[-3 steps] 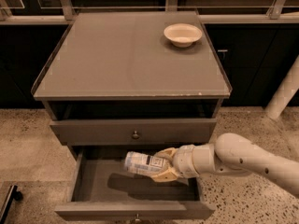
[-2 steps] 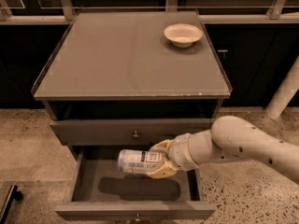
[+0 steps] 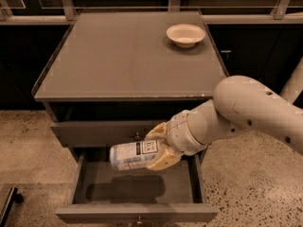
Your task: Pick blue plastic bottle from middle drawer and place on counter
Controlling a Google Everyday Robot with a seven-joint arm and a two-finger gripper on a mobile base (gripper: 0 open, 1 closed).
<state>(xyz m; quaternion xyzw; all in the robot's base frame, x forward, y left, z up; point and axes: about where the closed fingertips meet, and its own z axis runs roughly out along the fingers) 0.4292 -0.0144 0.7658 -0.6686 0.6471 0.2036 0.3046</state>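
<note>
One gripper (image 3: 160, 148) is squeezing the blue plastic bottle (image 3: 130, 155) between its fingers, holding it sideways. Since a second ago it is riding higher, clear of the open middle drawer (image 3: 137, 213) beneath it. The counter (image 3: 123, 56) is sitting above the gripper, with a cream bowl (image 3: 185, 34) resting at its far side.

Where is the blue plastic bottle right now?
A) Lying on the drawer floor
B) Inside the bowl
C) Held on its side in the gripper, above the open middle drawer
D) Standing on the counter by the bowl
C: the gripper is shut on the blue plastic bottle, which lies sideways in the air above the middle drawer, casting a shadow on its floor, well below the counter.
</note>
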